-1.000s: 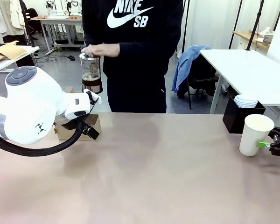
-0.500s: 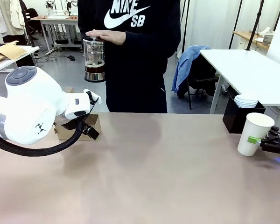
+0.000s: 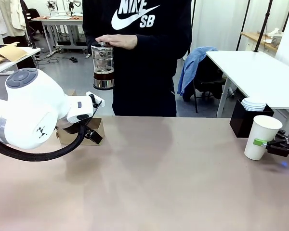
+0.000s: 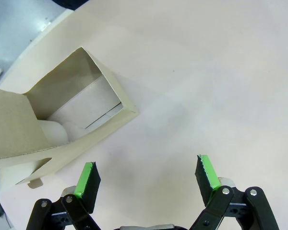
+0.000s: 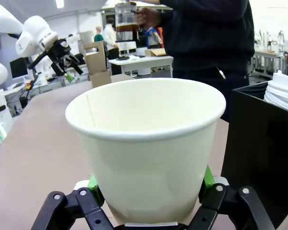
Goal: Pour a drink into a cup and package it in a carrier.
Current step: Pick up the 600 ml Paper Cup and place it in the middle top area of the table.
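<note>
**A:** Question: where was the tall white paper cup (image 3: 261,137)?

**B:** Near the right edge of the tabletop (image 3: 159,183), just in front of a black box (image 3: 241,122) that held a stack of white lids (image 3: 254,103). The cup was open-topped and leaned slightly. The right claw (image 3: 261,143) was clamped on it, with green pads pressed against either side of its lower wall.

**A:** And the left claw (image 4: 146,175)?

**B:** Its jaws stood wide apart and gripped nothing. It hung above the tabletop just beside the brown cardboard carrier (image 4: 62,115), which sat near the far left corner. One open square pocket faced the wrist camera.

**A:** Where was the drink?

**B:** The dark brown liquid (image 3: 103,74) lay low in a steel-and-glass press jug (image 3: 102,57). The person held the jug by its side handle, the other hand resting on its top, beyond the far edge and well above the tabletop.
</note>
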Robot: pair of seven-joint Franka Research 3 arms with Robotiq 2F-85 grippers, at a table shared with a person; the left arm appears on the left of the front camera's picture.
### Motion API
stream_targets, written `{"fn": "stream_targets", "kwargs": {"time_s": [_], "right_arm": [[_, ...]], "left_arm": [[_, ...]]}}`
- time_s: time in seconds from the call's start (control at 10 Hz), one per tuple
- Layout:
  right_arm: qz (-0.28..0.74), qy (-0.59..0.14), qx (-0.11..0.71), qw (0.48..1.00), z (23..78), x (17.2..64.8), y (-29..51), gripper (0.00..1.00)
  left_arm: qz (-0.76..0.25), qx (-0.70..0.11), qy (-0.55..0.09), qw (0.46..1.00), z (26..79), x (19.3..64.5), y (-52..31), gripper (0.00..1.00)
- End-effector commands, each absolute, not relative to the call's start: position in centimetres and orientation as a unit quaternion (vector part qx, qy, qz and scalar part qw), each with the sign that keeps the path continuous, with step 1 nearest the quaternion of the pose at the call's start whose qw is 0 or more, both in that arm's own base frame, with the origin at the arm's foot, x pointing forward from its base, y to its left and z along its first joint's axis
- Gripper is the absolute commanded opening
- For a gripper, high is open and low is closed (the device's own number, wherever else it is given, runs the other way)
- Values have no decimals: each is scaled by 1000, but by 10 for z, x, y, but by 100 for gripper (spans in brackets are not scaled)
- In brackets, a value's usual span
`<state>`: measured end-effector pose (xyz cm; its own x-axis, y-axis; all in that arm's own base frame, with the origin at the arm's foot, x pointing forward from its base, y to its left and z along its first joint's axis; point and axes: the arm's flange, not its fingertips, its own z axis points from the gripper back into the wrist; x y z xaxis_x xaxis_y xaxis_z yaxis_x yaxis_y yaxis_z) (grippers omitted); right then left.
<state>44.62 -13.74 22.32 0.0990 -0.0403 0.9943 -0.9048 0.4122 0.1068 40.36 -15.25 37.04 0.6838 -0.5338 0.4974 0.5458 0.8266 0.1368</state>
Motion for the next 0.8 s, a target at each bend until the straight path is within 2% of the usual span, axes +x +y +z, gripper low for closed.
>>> {"fn": "stream_targets", "kwargs": {"time_s": [0.0, 0.3, 0.7], "right_arm": [[352, -570, 411, 618, 222, 447, -136, 80], [351, -572, 413, 616, 223, 446, -137, 80], [308, -631, 345, 623, 293, 434, -84, 80]], "left_arm": [[-294, -12, -267, 918, 370, 404, -152, 100], [-294, -12, -267, 918, 370, 404, -152, 100], [-294, -12, -267, 918, 370, 404, -152, 100]]}}
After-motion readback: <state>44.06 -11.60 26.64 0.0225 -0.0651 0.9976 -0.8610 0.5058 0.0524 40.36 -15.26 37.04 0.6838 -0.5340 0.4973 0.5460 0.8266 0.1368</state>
